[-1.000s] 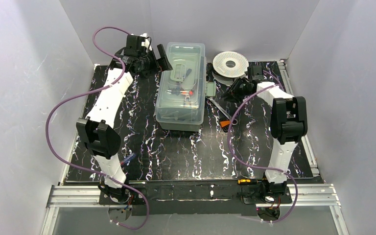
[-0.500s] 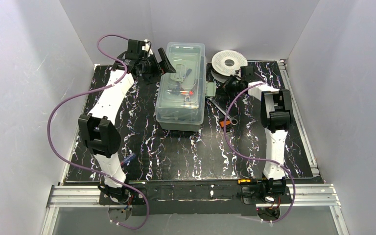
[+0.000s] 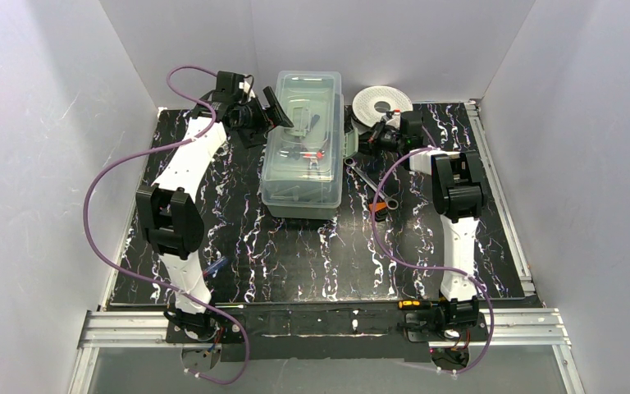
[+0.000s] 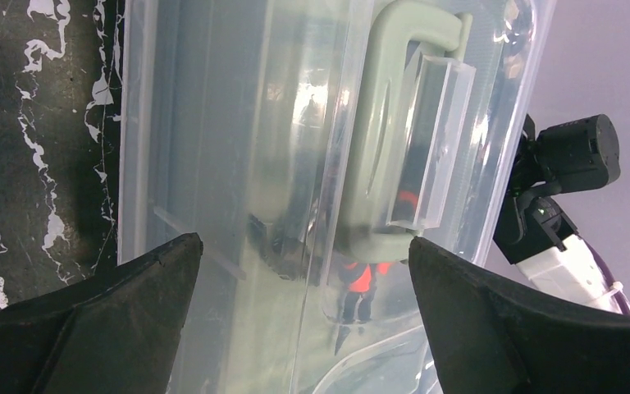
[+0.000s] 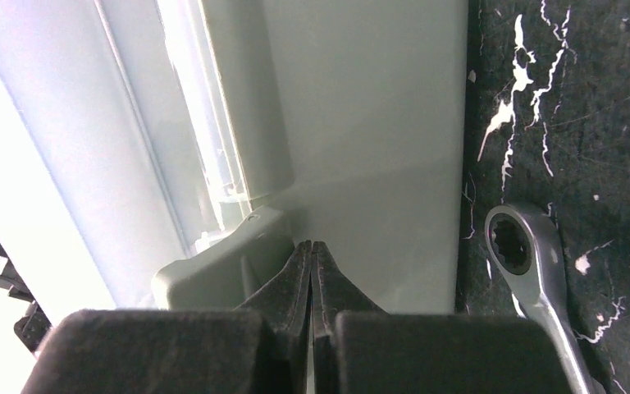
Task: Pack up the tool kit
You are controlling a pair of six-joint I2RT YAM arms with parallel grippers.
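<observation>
Closing in at upper centre, the right gripper (image 5: 312,246), fingers pressed together, now reaches the toolbox (image 3: 302,176) latch (image 5: 205,275); the left gripper (image 3: 281,111), spread wide, has edged over the lid (image 3: 312,89).

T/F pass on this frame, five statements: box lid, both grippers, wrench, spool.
1. The clear plastic toolbox has its translucent lid on. True.
2. The left gripper is shut on the sage-green handle. False: its fingers are spread wide, with the handle ungripped between them.
3. The right gripper is shut, tips at the sage-green side latch. True.
4. The silver ratchet wrench lies inside the toolbox. False: it lies on the black marbled table, right of the box.
5. The white perforated spool sits on the lid. False: it is on the table, by the box's far right corner.
</observation>
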